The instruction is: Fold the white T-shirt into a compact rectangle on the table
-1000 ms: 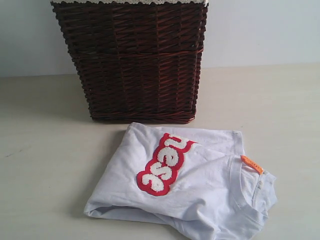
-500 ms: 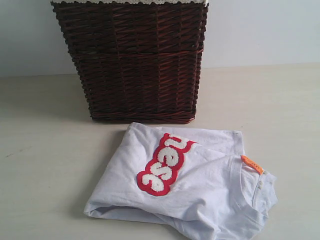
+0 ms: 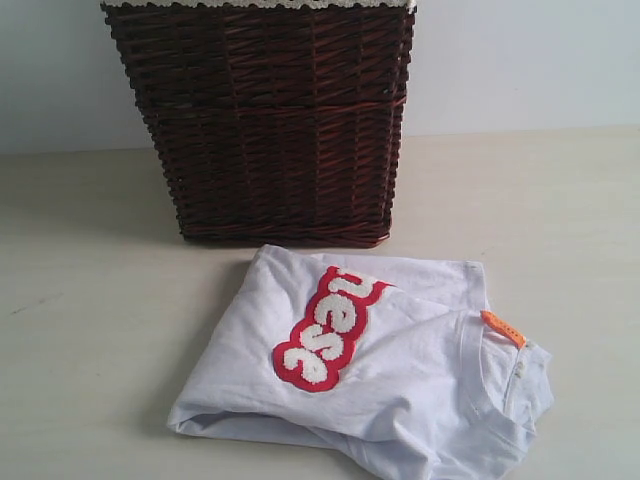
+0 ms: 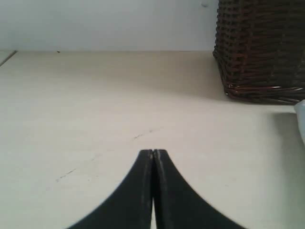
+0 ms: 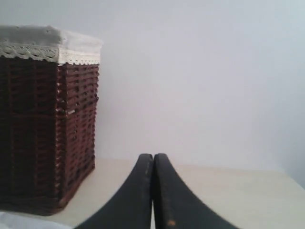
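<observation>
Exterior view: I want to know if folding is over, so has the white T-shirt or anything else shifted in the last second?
Nothing visibly changed. The folded white cotton T-shirt with red-edged fuzzy letters lies in the same spot on the pale cream table, in front of the dark brown wicker basket. No arm shows in this view, then or now.

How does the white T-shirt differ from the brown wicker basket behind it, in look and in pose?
The white T-shirt is soft, pale cloth lying low and folded; the wicker basket is stiff, dark brown weave standing tall and upright. The T-shirt carries fuzzy white letters edged in red; the basket carries only a white lace rim. Both rest on the table.
</observation>
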`<action>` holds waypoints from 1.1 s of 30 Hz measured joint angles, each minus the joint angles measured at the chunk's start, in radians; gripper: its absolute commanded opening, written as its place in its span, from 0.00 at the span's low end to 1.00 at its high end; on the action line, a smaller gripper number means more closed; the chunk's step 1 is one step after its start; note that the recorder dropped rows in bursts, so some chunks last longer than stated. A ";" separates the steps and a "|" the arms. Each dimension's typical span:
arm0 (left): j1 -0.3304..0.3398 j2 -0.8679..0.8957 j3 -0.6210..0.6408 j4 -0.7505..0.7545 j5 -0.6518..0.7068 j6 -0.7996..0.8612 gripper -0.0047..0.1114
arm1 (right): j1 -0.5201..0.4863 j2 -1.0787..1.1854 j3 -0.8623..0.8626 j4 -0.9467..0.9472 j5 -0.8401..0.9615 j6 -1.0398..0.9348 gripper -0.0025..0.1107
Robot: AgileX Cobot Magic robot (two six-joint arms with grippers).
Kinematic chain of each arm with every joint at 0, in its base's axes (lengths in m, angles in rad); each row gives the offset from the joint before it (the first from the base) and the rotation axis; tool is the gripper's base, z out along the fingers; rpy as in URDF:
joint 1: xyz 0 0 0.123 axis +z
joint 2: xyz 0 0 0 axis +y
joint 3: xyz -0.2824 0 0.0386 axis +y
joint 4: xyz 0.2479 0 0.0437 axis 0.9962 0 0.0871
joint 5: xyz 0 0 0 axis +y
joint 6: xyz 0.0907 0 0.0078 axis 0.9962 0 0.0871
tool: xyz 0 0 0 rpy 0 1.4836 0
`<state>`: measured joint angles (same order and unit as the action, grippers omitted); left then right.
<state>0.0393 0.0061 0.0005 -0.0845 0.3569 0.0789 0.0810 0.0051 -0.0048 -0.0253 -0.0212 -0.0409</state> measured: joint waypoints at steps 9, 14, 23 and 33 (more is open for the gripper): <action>0.000 0.000 0.000 0.000 0.000 0.000 0.04 | -0.042 0.000 0.000 0.003 0.269 0.000 0.02; 0.000 0.000 0.000 0.000 0.002 0.000 0.04 | -0.042 0.000 0.000 0.019 0.287 0.087 0.02; 0.000 0.000 0.000 0.000 0.002 0.000 0.04 | -0.042 0.000 0.000 0.025 0.289 0.120 0.02; 0.000 0.000 0.000 0.000 0.002 0.000 0.04 | -0.042 0.000 0.000 0.025 0.291 0.122 0.02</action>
<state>0.0393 0.0061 0.0005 -0.0845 0.3587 0.0789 0.0390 0.0051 -0.0048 0.0000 0.2702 0.0815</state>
